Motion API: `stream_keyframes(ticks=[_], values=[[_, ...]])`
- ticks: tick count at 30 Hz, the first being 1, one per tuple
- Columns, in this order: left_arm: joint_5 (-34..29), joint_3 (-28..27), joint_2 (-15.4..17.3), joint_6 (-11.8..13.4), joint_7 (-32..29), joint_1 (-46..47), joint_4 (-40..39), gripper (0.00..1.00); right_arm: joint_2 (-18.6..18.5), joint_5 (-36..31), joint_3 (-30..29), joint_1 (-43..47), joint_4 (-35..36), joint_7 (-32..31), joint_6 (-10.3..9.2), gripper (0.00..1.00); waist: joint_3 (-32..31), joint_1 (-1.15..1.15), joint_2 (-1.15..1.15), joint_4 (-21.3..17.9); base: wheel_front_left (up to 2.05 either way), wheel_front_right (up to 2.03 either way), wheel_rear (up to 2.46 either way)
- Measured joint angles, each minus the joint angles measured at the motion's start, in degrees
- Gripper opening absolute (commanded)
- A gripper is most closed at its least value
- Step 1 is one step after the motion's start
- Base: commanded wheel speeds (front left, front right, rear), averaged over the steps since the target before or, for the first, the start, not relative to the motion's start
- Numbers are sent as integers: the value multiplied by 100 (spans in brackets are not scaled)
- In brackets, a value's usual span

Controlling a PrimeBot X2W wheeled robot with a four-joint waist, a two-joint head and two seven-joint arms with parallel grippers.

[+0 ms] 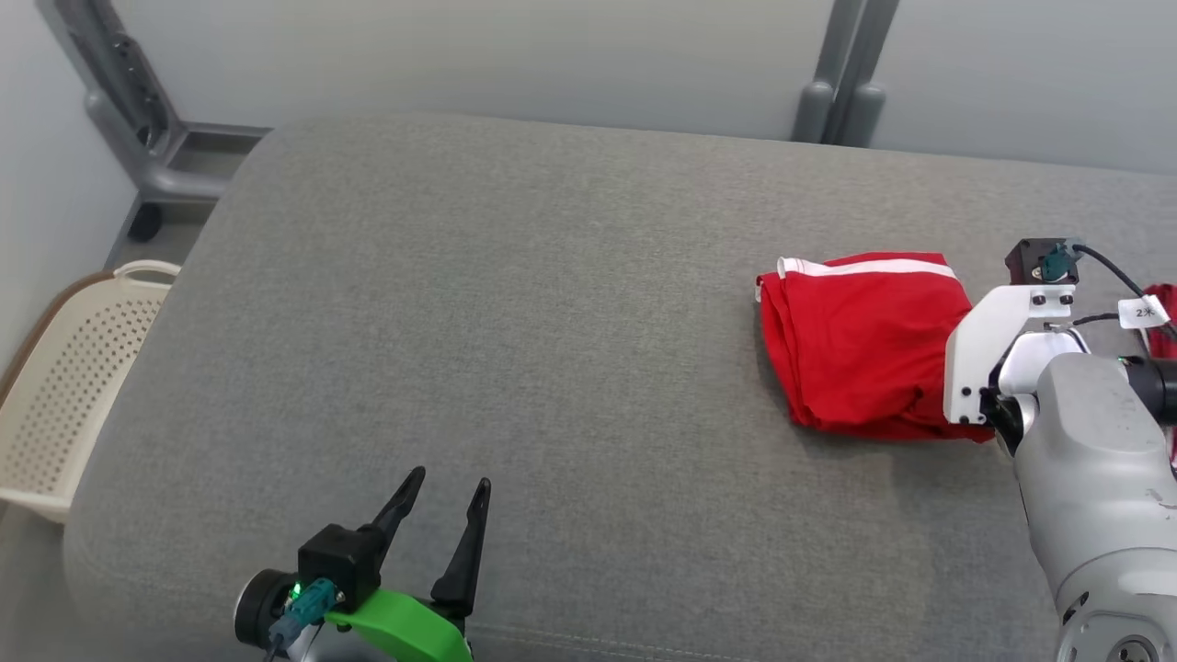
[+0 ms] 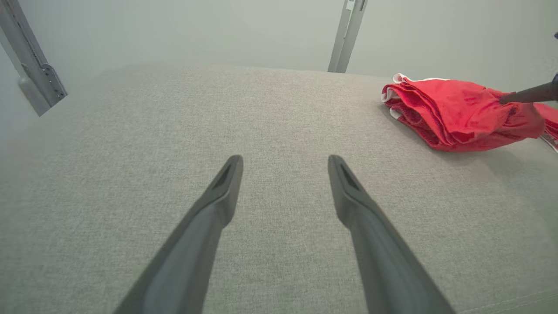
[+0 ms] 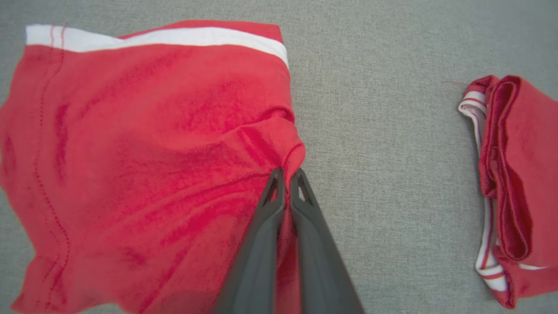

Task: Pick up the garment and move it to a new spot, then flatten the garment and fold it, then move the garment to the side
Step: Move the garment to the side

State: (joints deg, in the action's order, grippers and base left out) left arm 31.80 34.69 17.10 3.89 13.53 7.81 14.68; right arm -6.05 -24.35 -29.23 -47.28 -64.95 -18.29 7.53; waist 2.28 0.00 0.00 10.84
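Red garment [image 1: 855, 340], folded, middle right of head view on grey cushion [image 1: 552, 322]. Edge pinched tight by right gripper [image 3: 287, 174], probably for sliding aside; left gripper [image 1: 451, 478] wide open, empty, lower left.

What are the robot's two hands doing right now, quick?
Left gripper: open, holding nothing.
Right gripper: fingers shut on the edge of the garment.

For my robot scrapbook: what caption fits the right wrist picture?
The right gripper pinches the red garment on the grey cushion; a second folded red piece lies apart.
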Motion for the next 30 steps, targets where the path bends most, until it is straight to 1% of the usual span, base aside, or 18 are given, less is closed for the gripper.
stream_keyframes(ticks=[4,7,10,12,15,19,27,30], values=[[0,22,-29,-2,16,-10,15,100,-116,-7,427,-19,-1,241,0,0,-73,0,0,-387,0,0,0],[-1,19,-40,-4,27,4,18,100,-297,-260,872,-49,146,471,0,0,-94,0,0,-677,0,0,0],[-18,30,-36,-24,44,78,21,100,-448,-380,1088,-131,271,565,1,0,-78,0,0,-944,0,0,0],[-30,38,-30,-44,45,150,24,100,-523,-401,1121,-179,365,595,0,0,-43,0,0,-1098,0,0,0],[-51,63,-31,-81,42,235,40,100,-615,-402,1040,-246,514,578,0,0,63,0,0,-1255,0,0,0],[-91,98,-9,-90,8,334,19,100,-723,-433,835,-338,760,578,0,0,281,0,0,-1347,0,0,0],[-167,98,160,-112,-91,528,-110,100,-800,-510,205,-386,1255,555,0,0,727,0,0,-1360,0,0,0],[-203,109,204,-109,-136,572,-164,100,-917,-513,-99,-370,1423,553,1,0,853,0,0,-1335,0,0,0]])
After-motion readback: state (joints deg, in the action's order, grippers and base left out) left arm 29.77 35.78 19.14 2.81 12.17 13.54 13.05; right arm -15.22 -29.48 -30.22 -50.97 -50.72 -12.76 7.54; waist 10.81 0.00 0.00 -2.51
